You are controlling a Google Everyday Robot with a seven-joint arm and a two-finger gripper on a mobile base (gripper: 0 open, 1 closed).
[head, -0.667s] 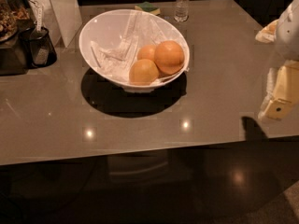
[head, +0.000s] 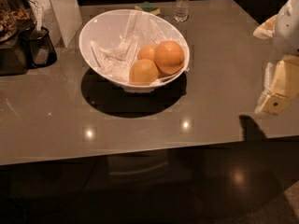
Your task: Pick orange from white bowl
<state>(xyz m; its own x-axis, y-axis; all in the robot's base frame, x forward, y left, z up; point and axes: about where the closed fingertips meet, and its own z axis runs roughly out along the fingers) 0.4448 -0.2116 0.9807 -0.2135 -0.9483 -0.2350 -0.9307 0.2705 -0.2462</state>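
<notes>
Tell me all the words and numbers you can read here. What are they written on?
No words or numbers can be read anywhere.
The label on the water bottle at the back: too blurred to read.
The white bowl, the oranges in it and the table: no writing.
The gripper, at the right edge over the table: no writing shows.

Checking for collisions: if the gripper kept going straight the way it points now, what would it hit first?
Probably the bare table near its right edge: the gripper hangs at the right, pointing down, well apart from the white bowl. Depth is unclear.
</notes>
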